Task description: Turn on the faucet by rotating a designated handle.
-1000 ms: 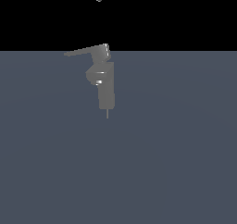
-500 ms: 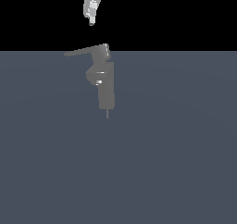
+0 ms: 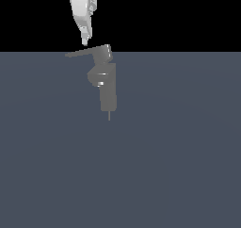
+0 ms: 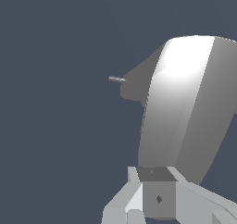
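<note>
1. The faucet (image 3: 108, 83) stands on the dark grey-blue worktop (image 3: 179, 166), toward the far edge in the exterior view. It has an upright rectangular body, a rounded bulge on the side toward the exterior view's left, and a cubic cap on top. A thin pin projects below the body.
2. The handle (image 3: 84, 52) is a thin flat bar running from the cap toward the exterior view's left, tilted slightly down at its free end.
3. The gripper (image 3: 85, 39) hangs above the middle of the handle, tips pointing down and just clear of the bar (contact cannot be confirmed).
4. The fingers (image 3: 85, 36) appear drawn together; they hold nothing.
5. In the wrist view the faucet (image 4: 185, 107) fills the right half of the frame close up, brightly lit.
6. No other objects surround the faucet; no obstruction seen.
7. No brand, label or legible writing.
</note>
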{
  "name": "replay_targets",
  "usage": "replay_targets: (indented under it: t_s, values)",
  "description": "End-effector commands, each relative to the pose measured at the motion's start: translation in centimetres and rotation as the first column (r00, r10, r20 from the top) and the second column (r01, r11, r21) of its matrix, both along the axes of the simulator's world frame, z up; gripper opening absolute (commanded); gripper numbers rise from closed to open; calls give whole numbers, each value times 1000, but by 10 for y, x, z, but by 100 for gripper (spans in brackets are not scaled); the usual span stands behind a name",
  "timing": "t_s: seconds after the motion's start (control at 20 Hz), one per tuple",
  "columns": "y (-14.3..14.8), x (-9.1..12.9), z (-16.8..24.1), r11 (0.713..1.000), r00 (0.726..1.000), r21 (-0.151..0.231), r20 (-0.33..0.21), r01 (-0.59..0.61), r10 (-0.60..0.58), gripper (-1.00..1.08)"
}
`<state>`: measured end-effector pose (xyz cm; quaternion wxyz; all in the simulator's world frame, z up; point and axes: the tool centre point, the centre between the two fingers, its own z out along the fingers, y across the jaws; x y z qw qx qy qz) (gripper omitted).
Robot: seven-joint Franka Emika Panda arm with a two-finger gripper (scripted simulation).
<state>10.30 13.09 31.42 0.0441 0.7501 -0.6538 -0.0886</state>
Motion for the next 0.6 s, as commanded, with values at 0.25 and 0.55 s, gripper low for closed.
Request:
replay_targets:
  t_s: [0.25, 0.55]
  values:
    - [28, 16, -35, 993, 994, -53, -5, 104, -105, -100]
    - [39, 21, -50, 987, 990, -75, -4, 143, -144, -100]
